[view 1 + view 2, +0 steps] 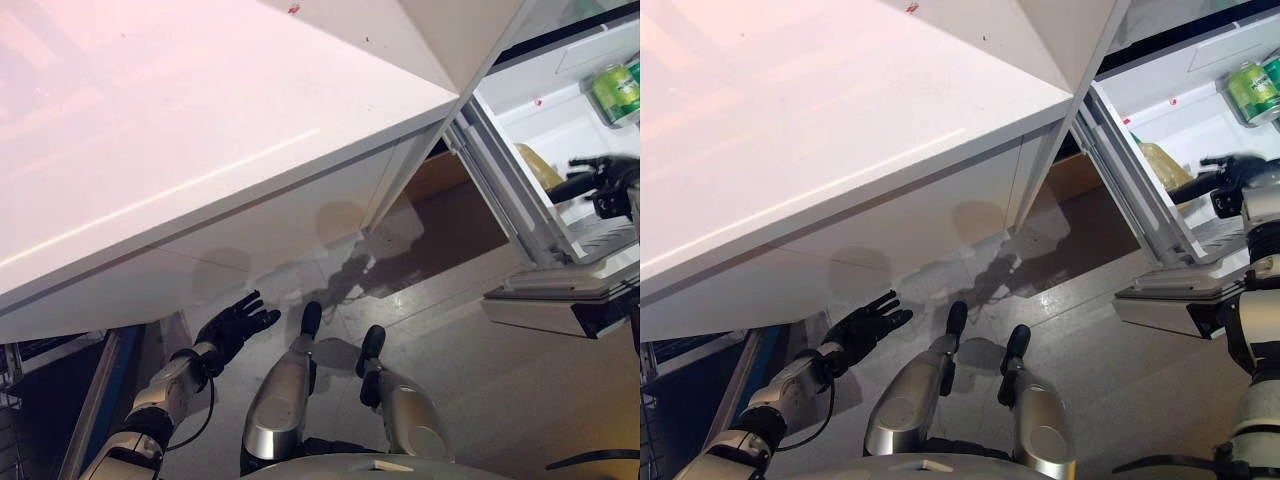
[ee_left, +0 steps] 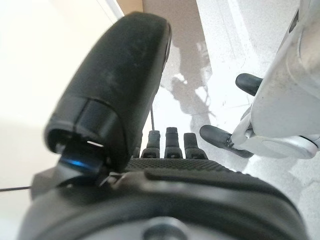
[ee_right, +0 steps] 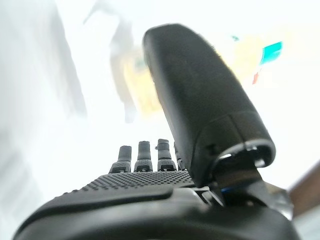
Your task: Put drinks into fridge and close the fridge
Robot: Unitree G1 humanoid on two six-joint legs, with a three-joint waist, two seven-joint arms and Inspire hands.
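The white fridge (image 1: 520, 190) stands open at the right, its drawer slid out low in front. Green cans (image 1: 617, 92) lie in the open drawer, also in the right eye view (image 1: 1252, 90). A yellowish packet (image 1: 538, 165) lies in the drawer too. My right hand (image 1: 598, 180) reaches into the fridge with straight fingers and holds nothing; its wrist view shows the fingers (image 3: 145, 155) extended toward the bright interior. My left hand (image 1: 235, 322) hangs open and empty low by the counter, fingers (image 2: 170, 140) straight.
A large white counter (image 1: 180, 140) fills the left and middle of the eye views, with its cabinet front (image 1: 300, 210) below. Grey tiled floor (image 1: 480, 340) lies between the counter and the fridge. A brown panel (image 1: 435, 180) shows behind the fridge's side.
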